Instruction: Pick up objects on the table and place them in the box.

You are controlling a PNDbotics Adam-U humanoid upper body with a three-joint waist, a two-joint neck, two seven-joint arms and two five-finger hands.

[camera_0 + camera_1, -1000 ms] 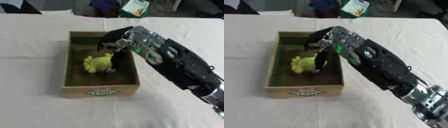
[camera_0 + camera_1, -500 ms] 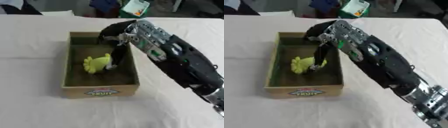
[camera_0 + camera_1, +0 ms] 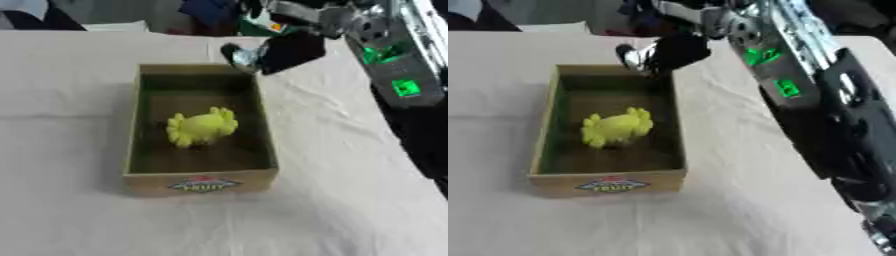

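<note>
A yellow lumpy toy [image 3: 202, 128] lies alone on the floor of the brown cardboard box [image 3: 131, 145], near its middle. My right hand [image 3: 282, 49] hangs above the box's far right corner, clear of the toy and holding nothing. It is blurred, so whether its fingers are straight or curled does not show. Its black and silver forearm [image 3: 798, 85] runs down the right side of the view. My left hand shows in neither view.
A white cloth [image 3: 350, 200] covers the table around the box. The box has a fruit label [image 3: 203, 185] on its near wall. Dark and green items [image 3: 254, 15] lie beyond the table's far edge.
My right hand has let go of the yellow toy, risen out of the box and drawn back to the far right corner. The toy stays on the box floor.
</note>
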